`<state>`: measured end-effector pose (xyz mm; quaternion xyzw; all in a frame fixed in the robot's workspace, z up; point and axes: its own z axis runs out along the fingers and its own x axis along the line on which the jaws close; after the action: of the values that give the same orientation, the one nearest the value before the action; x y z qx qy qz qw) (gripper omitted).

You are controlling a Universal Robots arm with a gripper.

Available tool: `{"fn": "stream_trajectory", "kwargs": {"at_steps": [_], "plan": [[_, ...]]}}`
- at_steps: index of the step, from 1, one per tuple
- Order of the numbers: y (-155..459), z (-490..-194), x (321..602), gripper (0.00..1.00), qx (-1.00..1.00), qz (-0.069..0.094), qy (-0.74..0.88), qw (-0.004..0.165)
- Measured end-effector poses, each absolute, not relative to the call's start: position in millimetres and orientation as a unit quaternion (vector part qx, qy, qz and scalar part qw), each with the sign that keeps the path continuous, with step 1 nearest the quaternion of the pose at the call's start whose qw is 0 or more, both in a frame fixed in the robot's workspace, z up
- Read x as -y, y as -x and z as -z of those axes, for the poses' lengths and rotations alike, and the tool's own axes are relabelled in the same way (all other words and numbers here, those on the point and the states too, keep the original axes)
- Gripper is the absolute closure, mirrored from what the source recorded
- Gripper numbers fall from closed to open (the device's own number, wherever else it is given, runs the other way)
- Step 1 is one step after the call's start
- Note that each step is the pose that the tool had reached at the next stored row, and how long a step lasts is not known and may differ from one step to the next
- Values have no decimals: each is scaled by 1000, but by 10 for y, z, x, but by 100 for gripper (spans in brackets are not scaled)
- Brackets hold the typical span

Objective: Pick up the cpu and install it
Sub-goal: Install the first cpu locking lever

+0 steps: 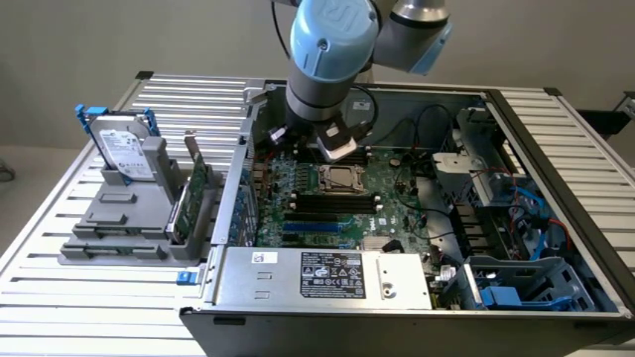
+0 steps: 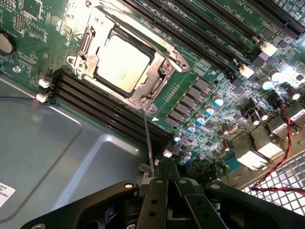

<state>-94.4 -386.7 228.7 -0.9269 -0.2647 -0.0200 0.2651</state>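
Silvery cpu (image 2: 121, 64) lies flat inside the motherboard socket (image 2: 88, 45), square to its metal frame, so I judge it seated. My gripper (image 2: 167, 171) hangs off the socket's corner beside the thin latch lever (image 2: 148, 138), jaws pressed together, carrying nothing.

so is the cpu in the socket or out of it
In. The cpu lies flat inside the socket frame, silvery top facing up, with the metal frame around all its sides.
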Motion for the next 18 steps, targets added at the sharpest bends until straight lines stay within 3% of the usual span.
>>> {"fn": "stream_trajectory", "kwargs": {"at_steps": [7,18], "plan": [[946,-2287,3867,89,238,32,929,281],[944,-2286,3865,89,194,53,939,280]]}}
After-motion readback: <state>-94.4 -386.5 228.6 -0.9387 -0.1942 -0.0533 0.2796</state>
